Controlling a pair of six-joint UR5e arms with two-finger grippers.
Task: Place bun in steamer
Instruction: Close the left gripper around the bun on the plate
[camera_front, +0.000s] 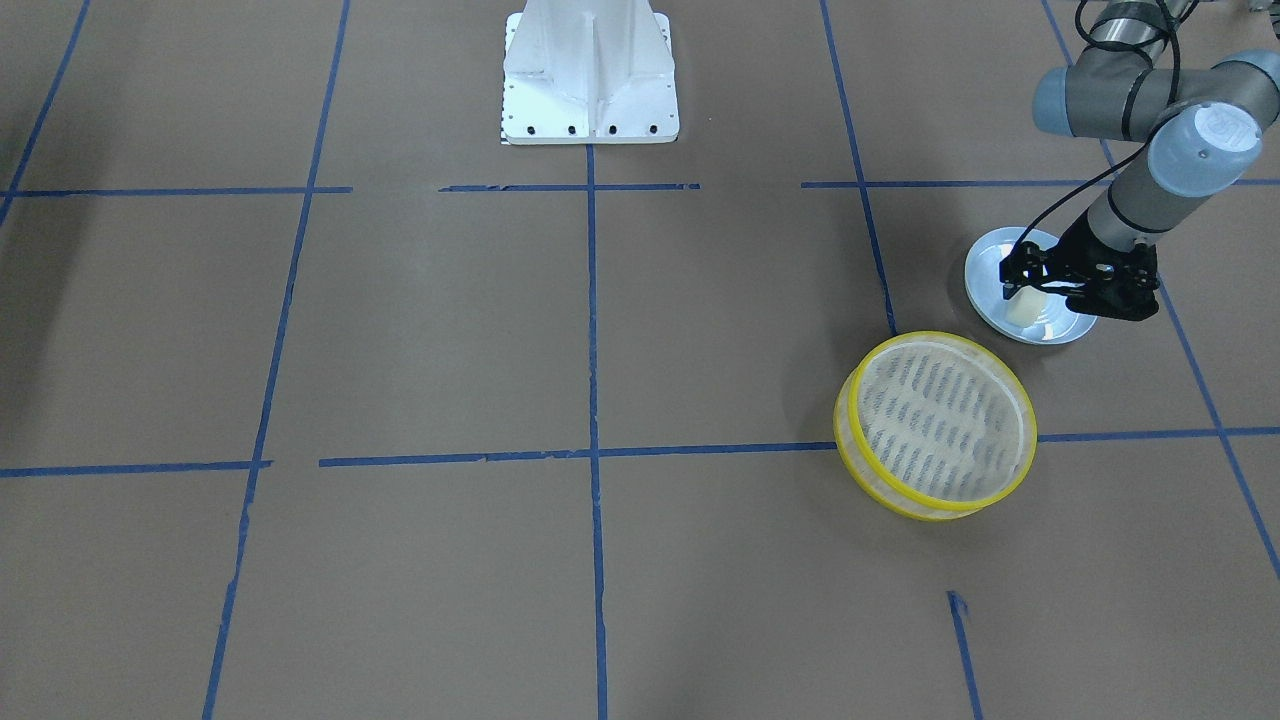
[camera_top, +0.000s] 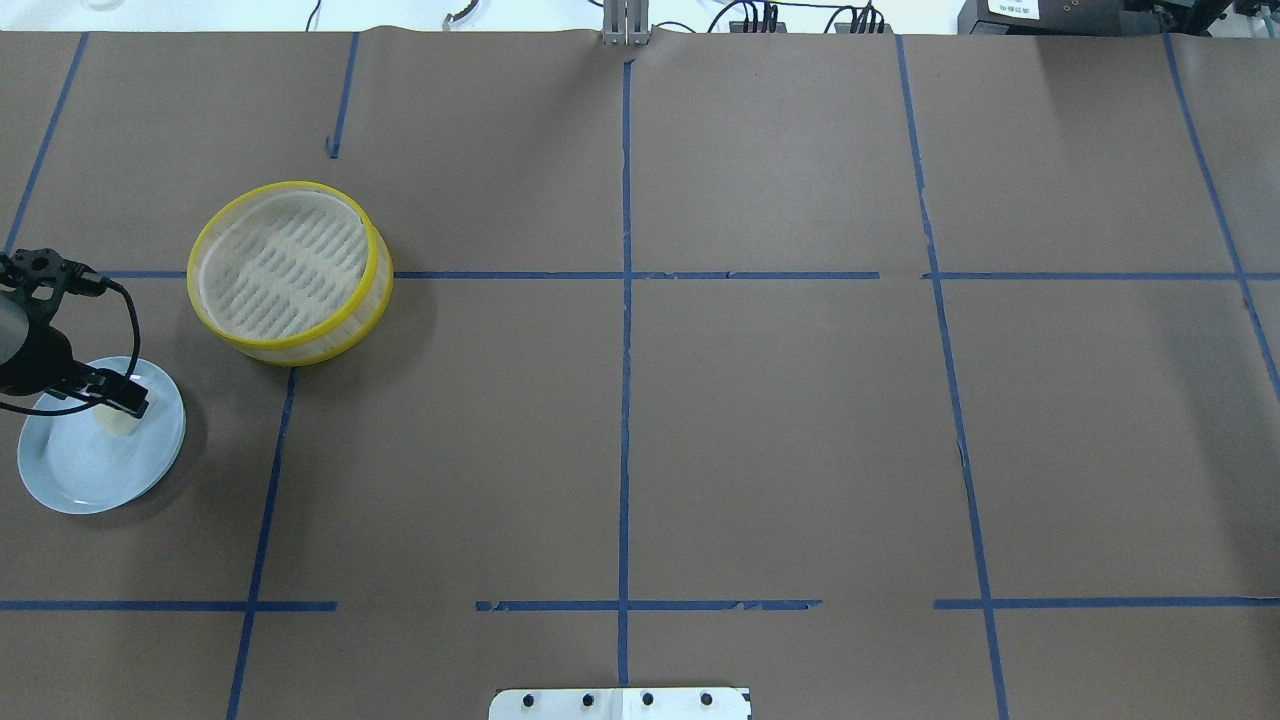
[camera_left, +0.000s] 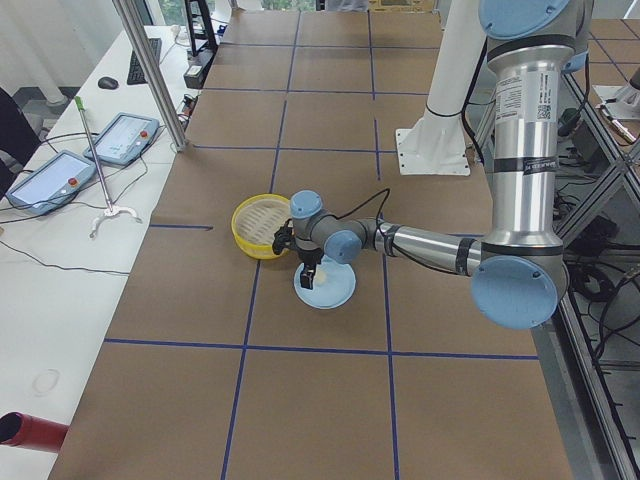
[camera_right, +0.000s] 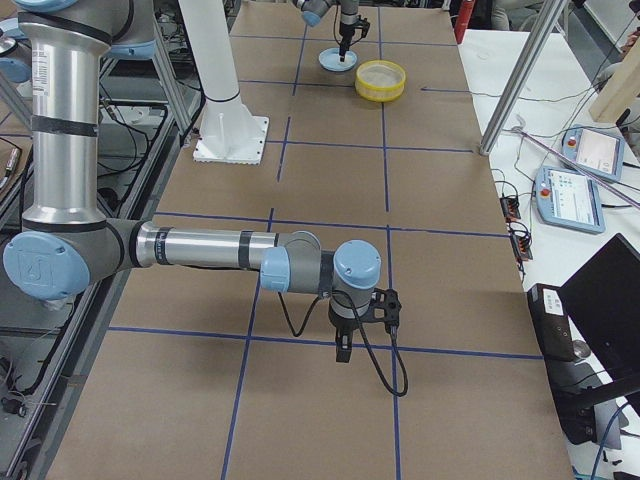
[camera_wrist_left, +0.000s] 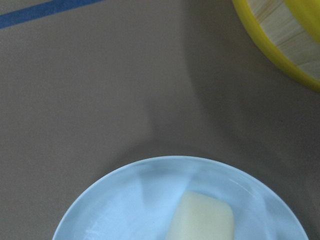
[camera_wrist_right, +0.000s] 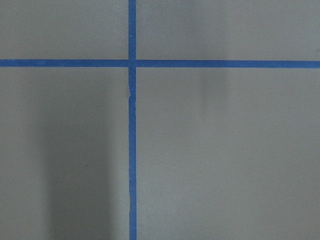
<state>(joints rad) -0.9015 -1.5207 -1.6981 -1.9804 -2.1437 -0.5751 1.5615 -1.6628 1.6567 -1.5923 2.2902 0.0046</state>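
The cream-white bun (camera_front: 1025, 310) lies on a pale blue plate (camera_front: 988, 268) at the robot's left side. It also shows in the overhead view (camera_top: 118, 424) and low in the left wrist view (camera_wrist_left: 202, 220). My left gripper (camera_front: 1022, 287) hangs right above the bun, its fingertips at the bun's top, and looks open. The yellow-rimmed steamer (camera_front: 935, 420) stands empty just beyond the plate, also seen from overhead (camera_top: 285, 265) and at the left wrist view's top right corner (camera_wrist_left: 280, 55). My right gripper (camera_right: 343, 348) hovers over bare table far from both; I cannot tell its state.
The white robot base (camera_front: 590, 75) stands at the table's middle rear. Blue tape lines (camera_top: 625, 300) divide the brown table into squares. The right wrist view shows only a tape crossing (camera_wrist_right: 132, 63).
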